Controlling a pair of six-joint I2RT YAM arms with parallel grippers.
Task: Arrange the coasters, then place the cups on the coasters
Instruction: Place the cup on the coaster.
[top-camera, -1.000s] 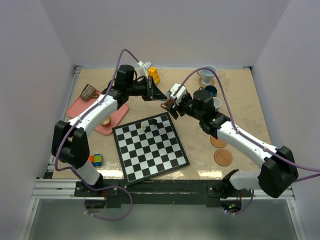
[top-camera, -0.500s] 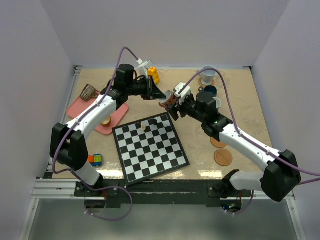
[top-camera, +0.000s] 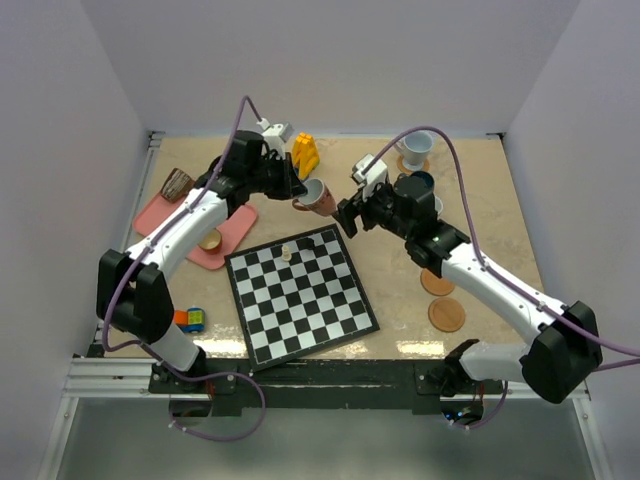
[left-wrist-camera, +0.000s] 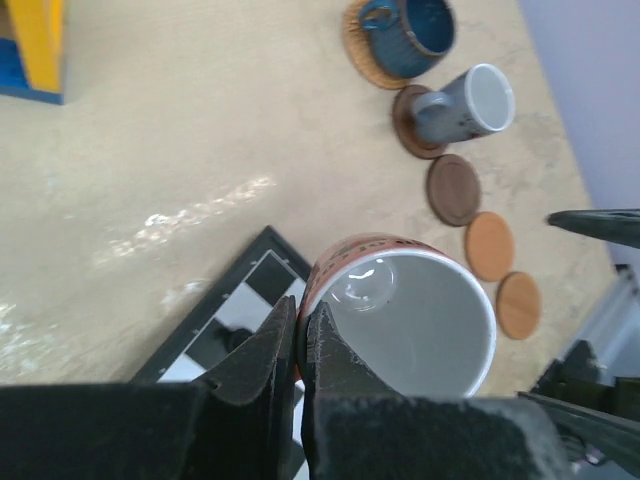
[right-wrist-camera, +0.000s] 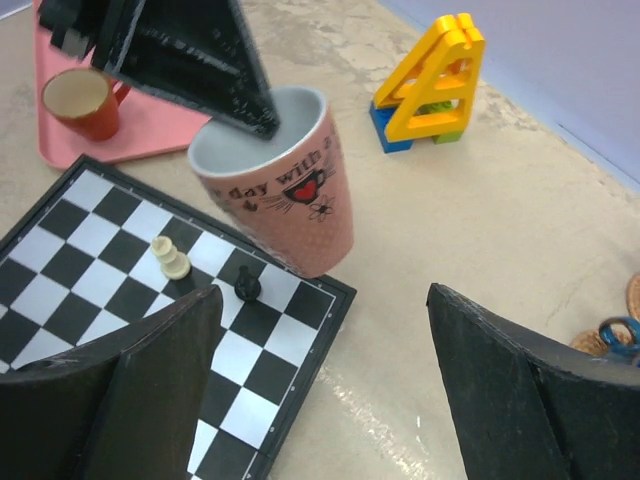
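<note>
The left gripper clamped the pink cup by its rim near the chessboard's far edge. The right gripper faced it, jaws wide apart. Two pawns stood close by, with yellow blocks behind.

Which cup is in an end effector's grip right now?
The pink lettered cup, pinched at its rim by the left end effector; the right end effector is open and empty.

Left arm and right arm: white shells, black joints, a purple cable looping over each, black wedge-shaped fingers.
</note>
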